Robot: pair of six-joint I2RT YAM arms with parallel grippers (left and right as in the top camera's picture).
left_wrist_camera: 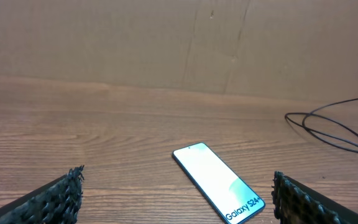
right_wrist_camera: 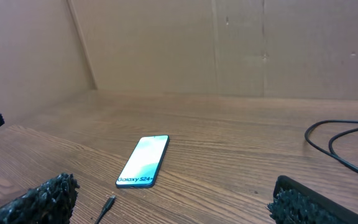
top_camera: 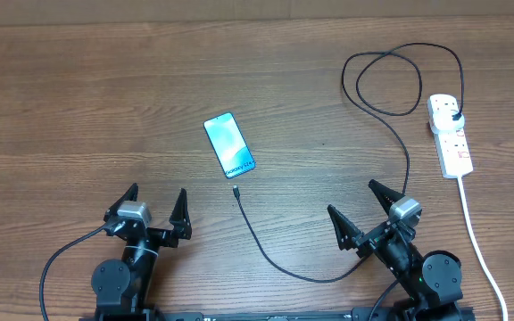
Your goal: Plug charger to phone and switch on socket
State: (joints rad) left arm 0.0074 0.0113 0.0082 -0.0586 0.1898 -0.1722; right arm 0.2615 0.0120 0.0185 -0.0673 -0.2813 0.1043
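Observation:
The phone [top_camera: 229, 144] [left_wrist_camera: 219, 188] [right_wrist_camera: 143, 161] lies flat mid-table, screen lit, its text end toward me. The charger's connector tip [top_camera: 236, 191] [right_wrist_camera: 109, 203] rests on the wood just below the phone, apart from it. The black cable [top_camera: 398, 134] [left_wrist_camera: 334, 127] runs right, loops, and its plug [top_camera: 454, 116] sits in the white socket [top_camera: 450, 135] at far right. My left gripper [top_camera: 156, 204] [left_wrist_camera: 176, 199] is open near the front edge, below-left of the phone. Open too, my right gripper [top_camera: 354, 201] [right_wrist_camera: 169, 202] hovers right of the tip. Neither holds anything.
The socket's thick white cord [top_camera: 476, 241] runs down the right side to the front edge, passing close to my right arm. A brown cardboard wall [left_wrist_camera: 166, 43] stands behind the table. Bare wood surrounds the phone.

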